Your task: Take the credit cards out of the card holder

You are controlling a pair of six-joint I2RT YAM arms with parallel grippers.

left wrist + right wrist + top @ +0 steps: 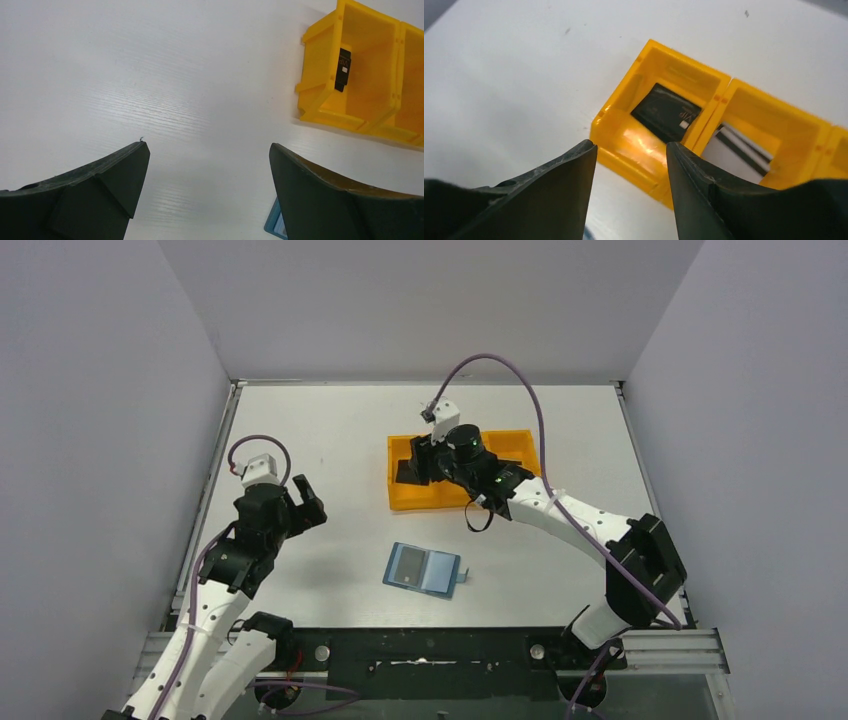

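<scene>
The teal-blue card holder [422, 568] lies open and flat on the table near the front; a grey rectangle shows on its left inner face. One corner of it shows in the left wrist view [276, 226]. A black credit card [666, 112] leans in the orange tray's left compartment and also shows in the left wrist view [342, 69]. A silver-grey card with dark stripes [736, 155] lies in the middle compartment. My right gripper [631, 145] is open and empty above the tray's left compartment. My left gripper [207, 145] is open and empty over bare table, left of the holder [310, 502].
The orange three-compartment tray [510, 445] stands mid-table behind the holder; it shows in the right wrist view [624, 145] and the left wrist view [320, 112]. Grey walls close in the table on three sides.
</scene>
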